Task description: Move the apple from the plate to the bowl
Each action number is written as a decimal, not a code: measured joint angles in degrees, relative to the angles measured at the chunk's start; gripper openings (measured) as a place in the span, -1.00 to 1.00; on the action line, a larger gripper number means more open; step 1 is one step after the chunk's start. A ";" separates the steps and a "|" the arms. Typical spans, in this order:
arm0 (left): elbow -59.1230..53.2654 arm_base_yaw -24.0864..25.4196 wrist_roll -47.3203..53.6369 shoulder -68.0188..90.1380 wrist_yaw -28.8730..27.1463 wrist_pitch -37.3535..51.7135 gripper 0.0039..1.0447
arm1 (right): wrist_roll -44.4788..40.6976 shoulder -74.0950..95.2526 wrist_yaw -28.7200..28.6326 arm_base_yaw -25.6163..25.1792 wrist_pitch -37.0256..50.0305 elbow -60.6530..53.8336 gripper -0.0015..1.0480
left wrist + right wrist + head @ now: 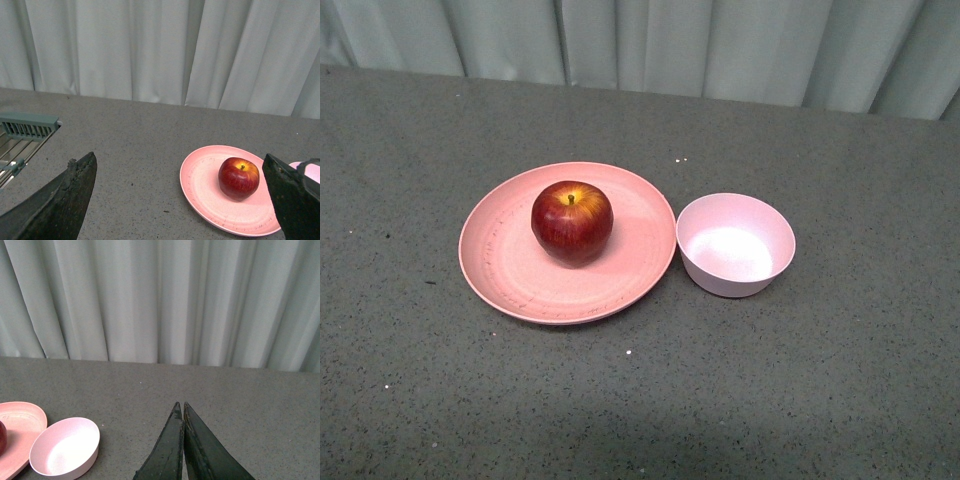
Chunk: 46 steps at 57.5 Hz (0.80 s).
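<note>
A dark red apple (572,221) with a yellow patch round its stem rests on the wide salmon-pink plate (510,265). Right beside the plate stands the small pale pink bowl (735,244), with nothing in it. Neither arm shows in the front view. In the left wrist view my left gripper (180,165) is open, its dark fingers (75,187) spread wide, and the apple (238,177) and plate (202,182) lie ahead, apart from them. My right gripper (180,406) is shut on nothing, away from the bowl (65,446) and the plate's edge (20,420).
The objects sit on a grey speckled table (840,380). Pale curtains (720,40) hang behind its far edge. A grey-green slatted rack (25,131) shows at one side of the left wrist view.
</note>
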 joint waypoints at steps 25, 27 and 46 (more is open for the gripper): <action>0.00 0.00 0.00 0.00 0.00 0.00 0.88 | 0.00 -10.86 0.00 0.00 -10.49 0.00 -0.98; 0.00 0.00 0.00 0.00 0.00 0.00 0.88 | 0.00 -11.43 0.00 0.00 -11.04 0.00 -0.98; 0.00 0.00 0.00 0.00 0.00 0.00 0.88 | 0.00 -20.81 -0.02 0.00 -21.97 0.04 -0.98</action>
